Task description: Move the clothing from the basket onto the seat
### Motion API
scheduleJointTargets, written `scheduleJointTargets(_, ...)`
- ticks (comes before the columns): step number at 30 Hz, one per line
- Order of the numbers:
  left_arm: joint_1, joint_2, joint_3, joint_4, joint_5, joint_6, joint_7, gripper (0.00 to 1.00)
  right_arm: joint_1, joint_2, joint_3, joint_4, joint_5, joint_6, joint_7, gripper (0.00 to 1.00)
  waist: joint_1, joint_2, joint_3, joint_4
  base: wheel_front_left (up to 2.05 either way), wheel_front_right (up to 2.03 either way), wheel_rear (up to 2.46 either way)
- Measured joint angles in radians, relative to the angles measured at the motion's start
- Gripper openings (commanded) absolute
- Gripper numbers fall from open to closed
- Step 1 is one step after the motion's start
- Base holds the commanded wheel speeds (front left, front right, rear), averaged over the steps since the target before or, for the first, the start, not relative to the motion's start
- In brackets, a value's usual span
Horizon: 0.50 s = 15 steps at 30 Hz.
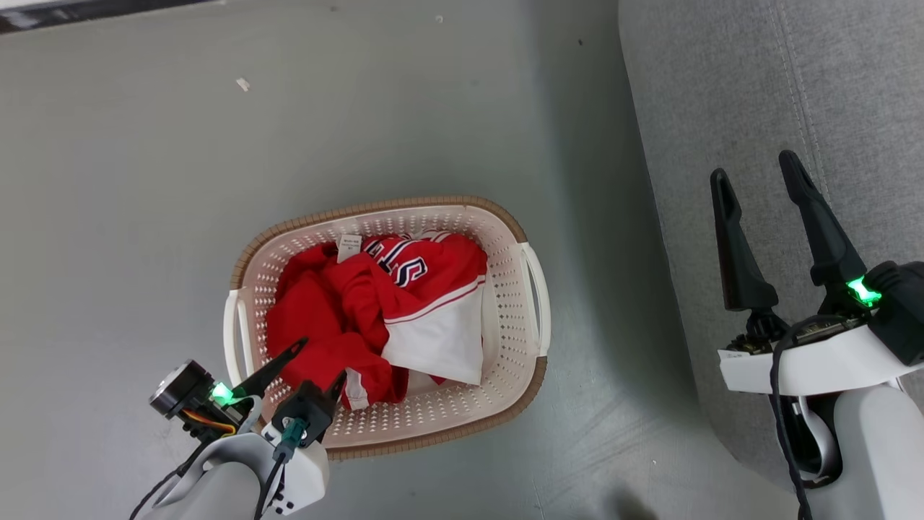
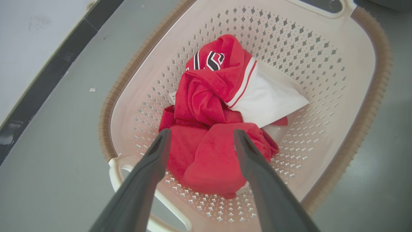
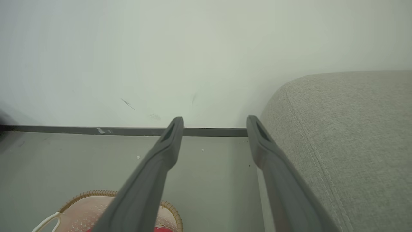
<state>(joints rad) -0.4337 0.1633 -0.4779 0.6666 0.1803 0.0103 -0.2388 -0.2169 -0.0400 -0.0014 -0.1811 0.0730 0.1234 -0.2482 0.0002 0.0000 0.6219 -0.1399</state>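
Left claw (image 1: 323, 357): long dark fingers spread, nothing pinched, tips poised over the near left part of the crumpled bright red sports clothing (image 1: 339, 310) with white panel and black-and-white numerals; contact cannot be confirmed. All clothing lies inside the oval cream-white perforated plastic basket (image 1: 505, 289) with brown woven-look rim, standing on the grey floor (image 1: 144, 180). Right claw (image 1: 753, 166): spread, empty, over the left edge of the large grey fabric seat (image 1: 722, 94), right of the basket and apart from it.
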Motion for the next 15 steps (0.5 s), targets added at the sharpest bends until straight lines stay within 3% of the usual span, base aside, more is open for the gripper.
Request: scheduleJointTargets(15, -0.108, -0.004, -0.026, 0.115, 0.039, -0.006, 0.000, 1.00, -0.082, -0.001, 0.009, -0.005, 0.014, 0.000, -0.007, 1.00, 0.0000, 0.0000, 0.103, -0.039, 0.00, 0.00, 0.00)
